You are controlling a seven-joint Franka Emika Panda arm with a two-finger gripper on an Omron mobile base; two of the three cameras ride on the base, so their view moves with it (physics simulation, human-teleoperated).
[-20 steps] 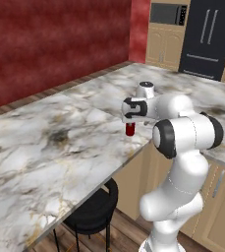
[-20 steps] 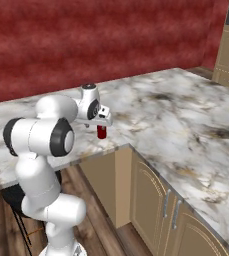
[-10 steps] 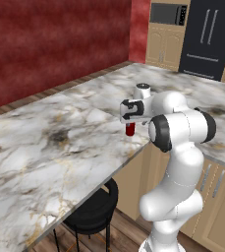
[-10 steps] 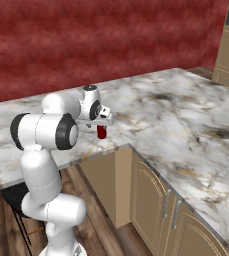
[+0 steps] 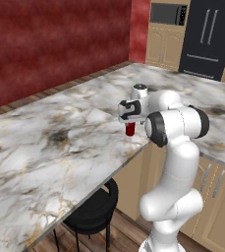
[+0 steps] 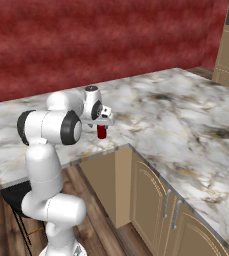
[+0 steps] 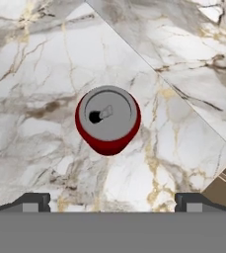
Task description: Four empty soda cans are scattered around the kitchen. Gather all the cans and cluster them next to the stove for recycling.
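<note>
No readable text, label or brand shows on anything.

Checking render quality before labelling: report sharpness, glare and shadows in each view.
Hand view: sharp; silver-topped red soda can shows no glare and barely any shadow. Left base view: even light, can partly hidden under the open gripper. Right base view: marble countertop evenly lit.
</note>
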